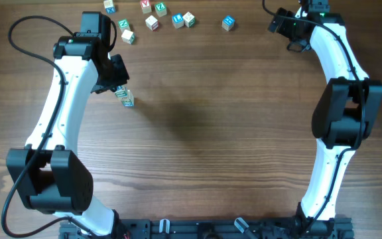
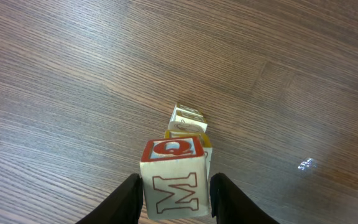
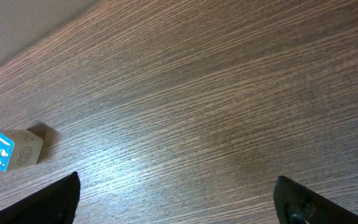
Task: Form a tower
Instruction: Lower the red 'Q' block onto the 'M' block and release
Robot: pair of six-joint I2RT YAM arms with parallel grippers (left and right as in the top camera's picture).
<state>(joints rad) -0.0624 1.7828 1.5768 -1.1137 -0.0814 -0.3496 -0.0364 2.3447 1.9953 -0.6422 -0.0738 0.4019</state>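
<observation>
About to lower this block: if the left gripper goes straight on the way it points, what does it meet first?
Probably the tower right beyond the red-lettered cube held in the left gripper; the gap is unclear.

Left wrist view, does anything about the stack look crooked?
Yes. The red-lettered cube in the left gripper is not square over the tower: the cubes below poke out beyond it on one side and look turned relative to it.

Loose cubes (image 1: 152, 22) behind the tower (image 1: 126, 99)
</observation>
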